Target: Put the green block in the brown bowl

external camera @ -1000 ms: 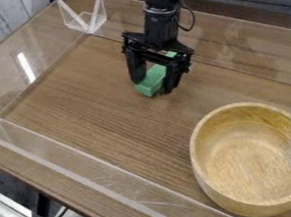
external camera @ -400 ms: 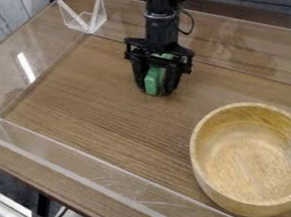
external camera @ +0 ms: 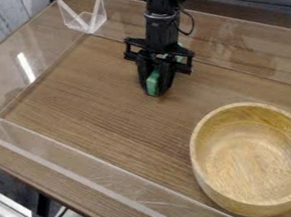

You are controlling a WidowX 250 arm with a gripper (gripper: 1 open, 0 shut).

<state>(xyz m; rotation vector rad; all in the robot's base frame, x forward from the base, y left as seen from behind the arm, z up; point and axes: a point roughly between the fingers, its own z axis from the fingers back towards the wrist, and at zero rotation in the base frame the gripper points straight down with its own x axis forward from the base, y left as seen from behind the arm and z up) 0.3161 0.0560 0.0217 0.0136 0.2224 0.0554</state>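
Observation:
The green block (external camera: 150, 82) rests on the wooden table under the black arm, only a small part of it showing between the fingers. My gripper (external camera: 158, 82) points down over it, and its jaws have drawn in against the block's sides, shut on it. The brown bowl (external camera: 257, 156), round and of light wood, sits empty at the lower right, well apart from the gripper.
Clear acrylic walls (external camera: 60, 157) fence the table along the front and left. A clear plastic stand (external camera: 84, 15) sits at the back left. Bare wood lies between the gripper and the bowl.
The jaws stood wide around the green block and have now closed in on it. The arm has stayed in place.

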